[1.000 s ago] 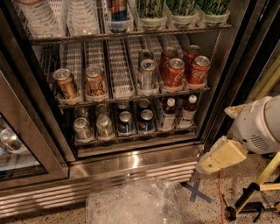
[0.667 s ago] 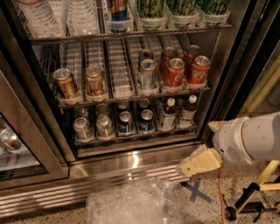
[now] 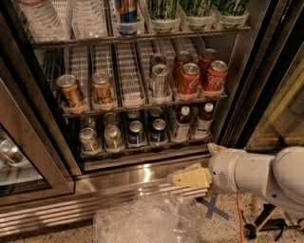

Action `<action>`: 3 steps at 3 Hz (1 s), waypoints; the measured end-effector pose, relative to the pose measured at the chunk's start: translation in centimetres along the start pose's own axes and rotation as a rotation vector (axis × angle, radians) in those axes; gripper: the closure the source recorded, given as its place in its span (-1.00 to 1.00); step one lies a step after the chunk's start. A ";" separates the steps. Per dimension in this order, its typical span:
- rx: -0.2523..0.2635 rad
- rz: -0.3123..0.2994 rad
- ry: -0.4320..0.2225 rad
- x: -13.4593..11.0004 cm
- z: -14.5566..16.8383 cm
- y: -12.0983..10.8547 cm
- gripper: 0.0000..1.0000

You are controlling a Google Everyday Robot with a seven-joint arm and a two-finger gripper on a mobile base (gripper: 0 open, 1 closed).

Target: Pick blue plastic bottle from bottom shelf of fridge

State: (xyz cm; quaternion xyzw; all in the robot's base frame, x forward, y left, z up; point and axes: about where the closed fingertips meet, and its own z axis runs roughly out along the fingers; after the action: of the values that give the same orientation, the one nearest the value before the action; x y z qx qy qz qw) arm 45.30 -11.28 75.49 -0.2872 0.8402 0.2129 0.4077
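Nearest you, a crumpled sheet of clear plastic (image 3: 147,220) lies on the floor, with a blue tape cross (image 3: 214,209) just to its right. Your hand (image 3: 178,179) hangs low over the fridge's louvred steel base (image 3: 71,209), pointing left, below the open compartment and outside it. It is spread wide open, and nothing shows in its grasp. It sits low probably because the target rack is the lowest one, so you will likely need to lift a little and reach inward over the steel lip.

Inside the fridge (image 3: 247,85), the bottom shelf (image 3: 142,153) holds its stock upright in lanes: two silver cans (image 3: 89,139) on the left, two blue cans (image 3: 136,133) in the middle, then the blue plastic bottle (image 3: 180,124) with white cap and dark contents. Its twin (image 3: 203,121) stands just beside it in the rightmost lane, and either fits the task. The lanes keep neighbours close, so you may brush one.

The rack above carries gold cans (image 3: 70,90), a silver can (image 3: 159,80) and red cans (image 3: 190,78). Higher and farther, clear bottles (image 3: 42,16) and green cans (image 3: 164,12) stand in a row.
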 end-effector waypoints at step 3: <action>0.139 0.077 -0.208 0.4 2.8 -3.9 -1.00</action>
State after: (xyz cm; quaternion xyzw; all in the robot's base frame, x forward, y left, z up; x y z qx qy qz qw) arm 49.22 -12.61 73.02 -0.2021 0.8166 0.1981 0.5031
